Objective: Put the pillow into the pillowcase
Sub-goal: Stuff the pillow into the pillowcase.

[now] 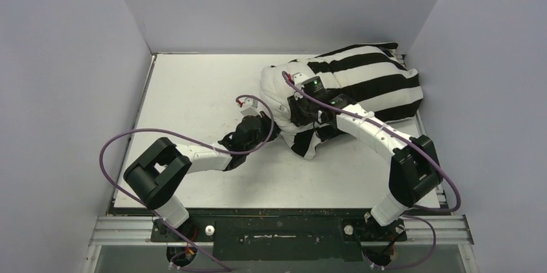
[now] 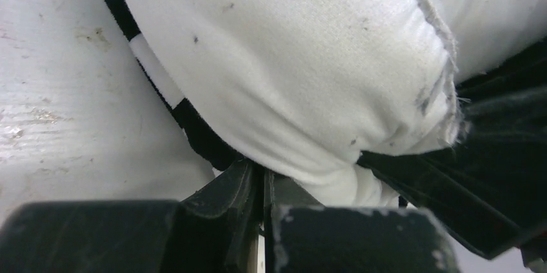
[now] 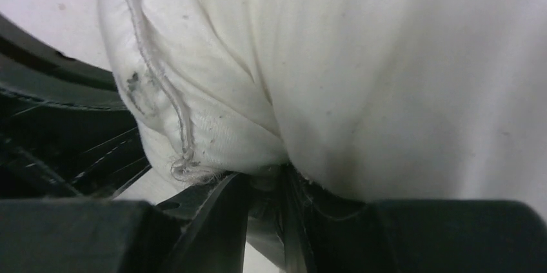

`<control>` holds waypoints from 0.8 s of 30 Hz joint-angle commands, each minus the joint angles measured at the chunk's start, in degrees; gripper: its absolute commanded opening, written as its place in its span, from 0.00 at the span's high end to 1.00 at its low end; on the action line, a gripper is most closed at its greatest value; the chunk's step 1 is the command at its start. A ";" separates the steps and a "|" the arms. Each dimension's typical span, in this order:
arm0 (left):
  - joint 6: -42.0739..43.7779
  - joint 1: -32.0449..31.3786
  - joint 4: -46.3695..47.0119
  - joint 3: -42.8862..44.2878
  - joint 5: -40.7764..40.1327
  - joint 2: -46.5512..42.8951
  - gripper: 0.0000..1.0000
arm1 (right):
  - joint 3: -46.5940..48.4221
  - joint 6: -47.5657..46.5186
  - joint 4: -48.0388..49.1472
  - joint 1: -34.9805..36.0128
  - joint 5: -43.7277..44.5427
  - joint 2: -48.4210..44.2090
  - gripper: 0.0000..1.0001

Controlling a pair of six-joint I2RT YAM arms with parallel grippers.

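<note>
Mostly inside pillowcase [image 1: 374, 79] already, to speak of pillow [image 1: 274, 86]. Lies slantwise at the far right of counter [image 1: 193, 92], close to the back and right walls [image 1: 490, 60]. Pokes out bare only at the end nearest the counter's middle, an off-white bulge past the striped opening. Shows a frayed seam and a few dark smudges there in both wrist views. Leaves a loose flap of striped cloth spilling toward the near side, under right arm [image 1: 377, 132].

Meets both tools at that bare end. Right tool [image 3: 264, 179]: comes in from the near right and clamps a bunched fold of pillow cloth between narrowed fingers, creases converging on the gap. Left tool [image 2: 262, 179]: reaches from the near left, low over the counter, and sits clenched tight, fingers pressed together. Grips, by the look of it, the black-and-white hem of the pillowcase, running down under the bulge and straight into the tips; presses against pillow cloth as well.

Further out: left arm [image 1: 200, 153] folded low from its base at the near edge, right arm likewise on its own side. Trails purple cables [image 1: 129, 137] from each wrist, looping widest on the left. Ends in plain pale walls on three sides.
</note>
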 commanded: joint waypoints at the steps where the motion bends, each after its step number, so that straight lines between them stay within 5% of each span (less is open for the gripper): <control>1: 3.59 -0.35 6.20 0.89 -4.71 -7.65 1.00 | -0.70 -2.06 -7.36 -3.11 16.44 4.74 0.76; 19: 4.08 -2.05 6.05 -0.65 -8.56 -11.71 1.00 | 3.64 -5.53 -4.43 0.25 28.08 18.22 0.77; 24: 2.19 -2.01 8.36 -0.85 -6.68 -11.31 1.00 | 2.82 -7.38 -3.76 1.84 24.65 19.20 0.77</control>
